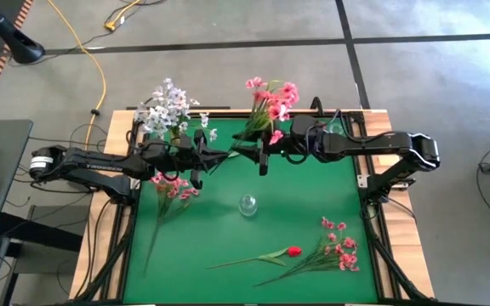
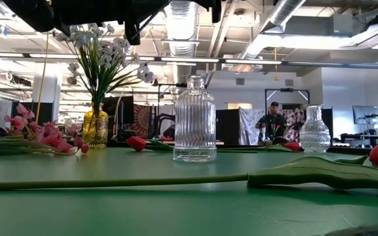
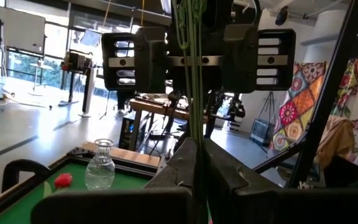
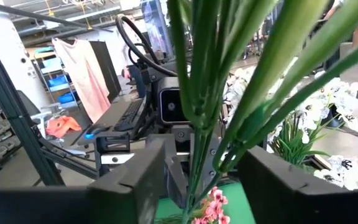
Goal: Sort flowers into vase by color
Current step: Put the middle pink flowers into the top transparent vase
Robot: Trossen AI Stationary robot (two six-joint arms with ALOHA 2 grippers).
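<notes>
Green stems [image 4: 197, 106] fill the right wrist view, running up between the right gripper [image 1: 264, 159]'s two dark fingers [image 4: 135, 180], which stand apart on either side of them; contact cannot be told. Those stems belong to a pink spray [image 1: 272, 100] whose blooms lie beyond the table's far edge, just past that claw. Left gripper [image 1: 199, 167] sits just beside the right one, fingers [image 3: 185, 174] pinched tight on the same stems [image 3: 195, 93].

Just behind the left claw: white-lavender cluster [image 1: 167, 109] standing in a yellow vase [image 2: 95, 128]. Under the left arm, a second pink spray [image 1: 170, 189] lies flat on the green mat [image 1: 228, 246]. Clear ribbed vase [image 2: 195, 119] stands near centre, in front of both claws. Well toward the near edge lie a red bud [image 1: 293, 252] and a third pink spray [image 1: 339, 248]. Another clear vase [image 2: 314, 130] stands under the right arm.
</notes>
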